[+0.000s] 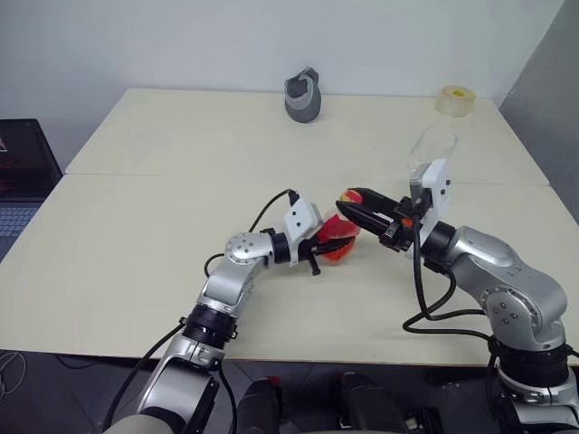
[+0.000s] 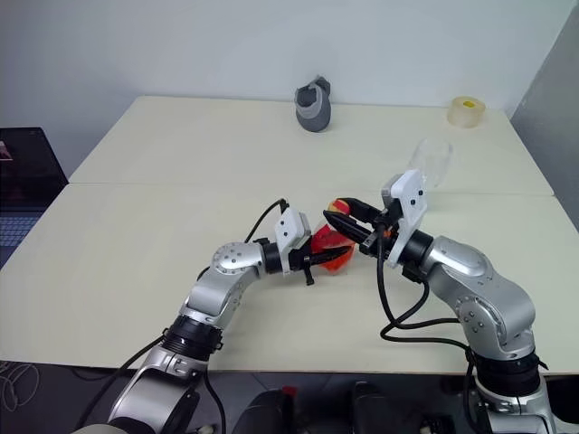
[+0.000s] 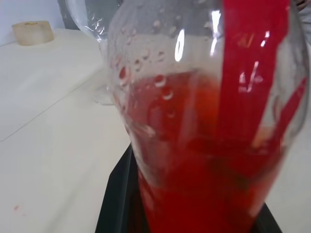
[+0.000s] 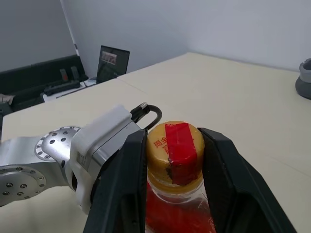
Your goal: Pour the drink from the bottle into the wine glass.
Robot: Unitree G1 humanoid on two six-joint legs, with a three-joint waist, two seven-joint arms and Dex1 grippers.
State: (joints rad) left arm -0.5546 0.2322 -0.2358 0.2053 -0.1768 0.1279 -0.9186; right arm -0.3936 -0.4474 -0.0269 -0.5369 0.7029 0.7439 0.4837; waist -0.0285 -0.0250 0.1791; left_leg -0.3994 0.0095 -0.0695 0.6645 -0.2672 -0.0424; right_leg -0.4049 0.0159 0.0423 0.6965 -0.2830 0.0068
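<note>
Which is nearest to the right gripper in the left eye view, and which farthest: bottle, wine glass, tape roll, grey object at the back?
1. Bottle: its cap sits between the right gripper fingers.
2. Wine glass: just behind the gripper, to the right.
3. Tape roll: back right corner of the table.
4. Grey object: back centre, roughly as far as the roll, too close to call.

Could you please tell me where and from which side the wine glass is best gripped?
Likely the bowl of the wine glass, from the robot's side with level jaws: it stands upright on the table behind the right gripper, and its stem is thin.
</note>
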